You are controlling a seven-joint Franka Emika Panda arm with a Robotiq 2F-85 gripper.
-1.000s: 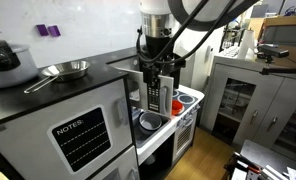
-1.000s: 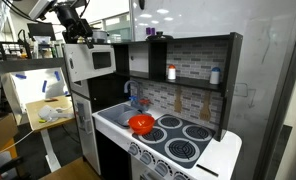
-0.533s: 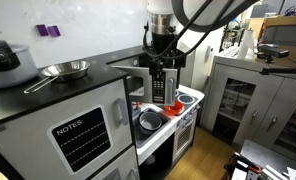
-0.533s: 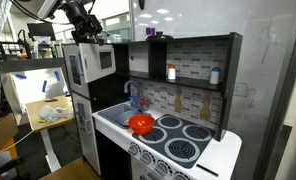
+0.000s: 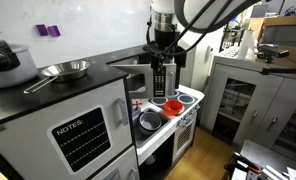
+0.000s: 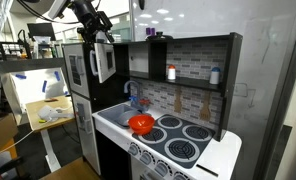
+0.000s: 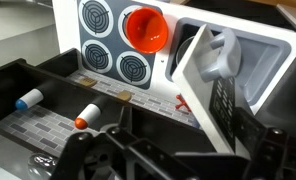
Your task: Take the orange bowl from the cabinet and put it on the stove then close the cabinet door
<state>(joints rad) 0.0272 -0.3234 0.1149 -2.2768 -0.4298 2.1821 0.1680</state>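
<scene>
Change: the cabinet door (image 6: 104, 62) has swung with the gripper (image 6: 98, 32) and now juts from the cabinet (image 5: 136, 82).
Bowl: the orange bowl (image 6: 141, 124), round and glossy, sits on the stove (image 7: 113, 40), on the corner burner nearest the cabinet.
Room: the door is well apart from the bowl.
Jaws: at the door's top; released.
Containers: a steel bowl (image 5: 150, 121) is sunk in the counter (image 5: 158, 135); two small bottles (image 7: 86, 116) stand on the shelf (image 7: 48, 70).

orange bowl (image 7: 146, 27): I'm seeing orange-red, paler inside
stove (image 7: 112, 38): I'm seeing white, dark burners ringed white
cabinet door (image 6: 105, 60): showing white frame
</scene>
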